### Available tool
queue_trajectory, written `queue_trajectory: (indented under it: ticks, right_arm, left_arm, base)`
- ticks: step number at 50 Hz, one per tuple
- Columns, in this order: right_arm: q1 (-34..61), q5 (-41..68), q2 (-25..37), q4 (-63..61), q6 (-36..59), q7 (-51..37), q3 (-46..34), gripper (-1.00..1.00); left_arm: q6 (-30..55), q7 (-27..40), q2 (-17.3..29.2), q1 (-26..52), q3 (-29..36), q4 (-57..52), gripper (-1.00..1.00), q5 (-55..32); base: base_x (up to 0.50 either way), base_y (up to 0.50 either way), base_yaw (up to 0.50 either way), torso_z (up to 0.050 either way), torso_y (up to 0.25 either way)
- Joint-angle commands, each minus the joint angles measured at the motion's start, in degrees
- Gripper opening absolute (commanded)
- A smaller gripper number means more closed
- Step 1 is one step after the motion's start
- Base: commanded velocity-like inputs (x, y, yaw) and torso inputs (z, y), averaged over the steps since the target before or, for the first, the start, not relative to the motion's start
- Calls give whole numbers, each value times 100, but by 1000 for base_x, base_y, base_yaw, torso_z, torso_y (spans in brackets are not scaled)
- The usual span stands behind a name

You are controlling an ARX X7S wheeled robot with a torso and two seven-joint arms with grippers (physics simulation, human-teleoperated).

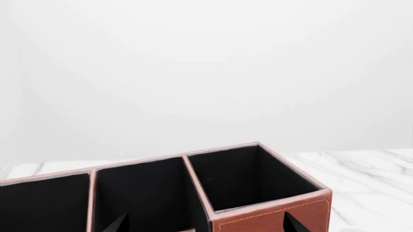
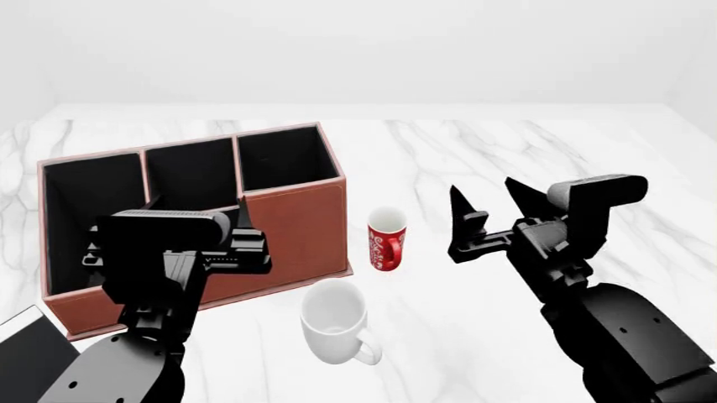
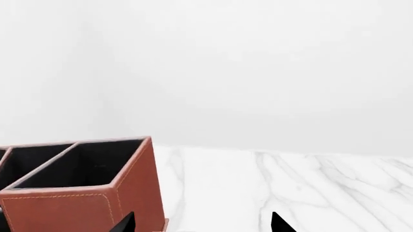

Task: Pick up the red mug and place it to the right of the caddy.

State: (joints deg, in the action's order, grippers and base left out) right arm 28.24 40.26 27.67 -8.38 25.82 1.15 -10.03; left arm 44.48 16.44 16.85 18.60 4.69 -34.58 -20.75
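The red mug (image 2: 387, 239) with white lettering stands upright on the marble table, just right of the caddy's front corner. The caddy (image 2: 294, 231) is a reddish-brown box with black-lined compartments at the left; it also shows in the left wrist view (image 1: 271, 215) and the right wrist view (image 3: 77, 205). My right gripper (image 2: 489, 200) is open and empty, raised above the table to the right of the red mug. My left gripper (image 2: 196, 214) hangs over the caddy's front wall, open and empty, its fingertips (image 1: 295, 223) wide apart. The red mug's rim just shows at the bottom edge of both wrist views.
A larger plain white mug (image 2: 334, 321) lies in front of the red mug, handle toward me. A black book's corner (image 2: 28, 348) shows at the lower left. The marble table (image 2: 526, 151) stretches back to a white wall.
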Motion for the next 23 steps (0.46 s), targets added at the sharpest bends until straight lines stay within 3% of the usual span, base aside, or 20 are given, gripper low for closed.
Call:
queue_trajectory:
  ticks: [1,23]
  right_arm:
    - [-419,599,259,-1365,86,-263,532,100]
    - [-567,787,342,-1630,41,-309,684,100]
  left_arm:
    - [33,37,25,6,4,-60,100,-38]
    - [151,121,53,96,92,-173,100,-88]
  base:
    - [0,0,0,0,0]
    - [0,0,0,0,0]
